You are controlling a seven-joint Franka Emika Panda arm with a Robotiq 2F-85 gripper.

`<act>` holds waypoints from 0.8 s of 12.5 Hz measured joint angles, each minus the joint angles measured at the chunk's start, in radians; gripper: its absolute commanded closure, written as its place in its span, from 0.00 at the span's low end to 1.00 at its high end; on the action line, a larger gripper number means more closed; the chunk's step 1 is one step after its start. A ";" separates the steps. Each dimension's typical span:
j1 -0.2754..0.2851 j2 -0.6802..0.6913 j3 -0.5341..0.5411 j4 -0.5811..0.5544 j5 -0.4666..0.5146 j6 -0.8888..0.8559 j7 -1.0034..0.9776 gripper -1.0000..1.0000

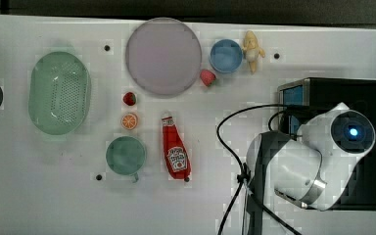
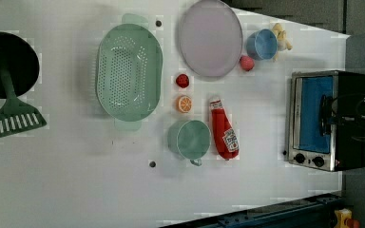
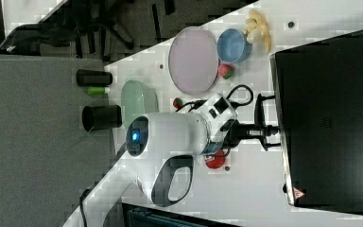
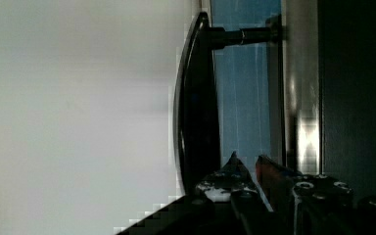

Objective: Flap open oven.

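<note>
1. White table [image 1: 39,196] carries everything; in the top view's left, at about 9 o'clock, lies a pale green colander [image 1: 59,93].
2. Just right of it sit a small strawberry [image 1: 129,99] and an orange half [image 1: 129,121], with a green mug [image 1: 126,155] at their 6 o'clock.
3. At 12 o'clock in the top view rests a lilac plate [image 1: 163,55]; a ketchup bottle [image 1: 176,152] lies flat below it, cap toward the plate.
4. A second, larger strawberry [image 1: 207,77] touches the plate's rim, beside a blue cup [image 1: 226,55] and a peeled toy banana [image 1: 252,50].
5. At 3 o'clock stands the oven [image 1: 345,93], black with a silver front frame; its blue glass door [image 2: 317,114] appears closed against the frame in the left view.
6. The hand [image 4: 247,171] sits by the door's black bar handle [image 4: 196,103]; its fingers [image 4: 269,171] lie close together, gripping nothing that can be seen.
</note>
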State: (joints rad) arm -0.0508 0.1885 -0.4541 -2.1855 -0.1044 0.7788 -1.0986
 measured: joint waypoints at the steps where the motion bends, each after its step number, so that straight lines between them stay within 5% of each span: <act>1: 0.001 0.003 -0.001 0.000 0.003 0.006 0.000 0.82; 6: 0.002 -0.004 0.006 -0.010 -0.027 0.014 0.001 0.82; 10: 0.024 -0.001 0.062 -0.025 -0.214 0.009 0.139 0.82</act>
State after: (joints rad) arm -0.0265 0.1870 -0.3918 -2.2109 -0.3179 0.7876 -0.9595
